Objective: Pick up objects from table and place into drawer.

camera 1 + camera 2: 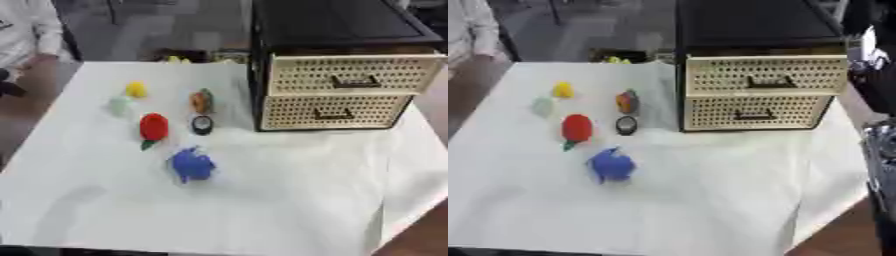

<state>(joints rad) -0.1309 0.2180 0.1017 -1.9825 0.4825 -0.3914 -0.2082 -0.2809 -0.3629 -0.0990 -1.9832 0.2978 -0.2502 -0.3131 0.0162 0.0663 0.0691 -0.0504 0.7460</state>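
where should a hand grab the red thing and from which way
Probably by its round red body, coming straight down from above, fingers closing across its left and right sides. It lies alone on the white table, clear space both sides; the small green tip at its near end looks too small to hold.

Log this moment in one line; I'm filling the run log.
stage: before first pick | robot hands: one in view at the right edge | on table: blue toy, red toy, yellow toy | top drawer: slightly out
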